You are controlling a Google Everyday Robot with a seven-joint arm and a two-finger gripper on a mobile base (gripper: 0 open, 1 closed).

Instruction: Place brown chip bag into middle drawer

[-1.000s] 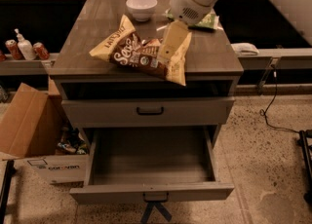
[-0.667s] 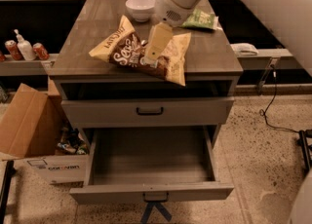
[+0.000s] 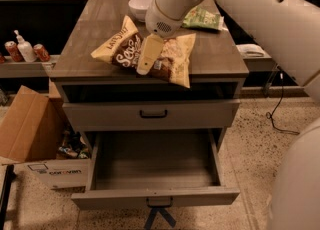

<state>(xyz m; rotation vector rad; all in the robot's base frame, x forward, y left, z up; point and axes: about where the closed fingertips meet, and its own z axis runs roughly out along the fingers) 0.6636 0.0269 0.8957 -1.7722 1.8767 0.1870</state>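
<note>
Brown chip bag [image 3: 170, 61]: lies flat on the surface [image 3: 95, 39] near the front edge, with one yellow corner poking over it, directly above the closed upper drawer front [image 3: 200, 116]. Not yet lifted.

End effector [image 3: 145, 63]: has slid left and down within the last second, off the bag's right end and onto its dark middle. Now touches or nearly touches the crinkled foil, cannot tell which. Grip state: cannot tell. Suggests an approach nearly done, with grasping as the likely next step.

Middle drawer [image 3: 200, 196]: stands pulled out wide below, ready to receive.

Green chip bag [image 3: 202, 19] and white bowl [image 3: 139, 5]: sit behind the arm, apart from the target, unlikely to interfere
</note>
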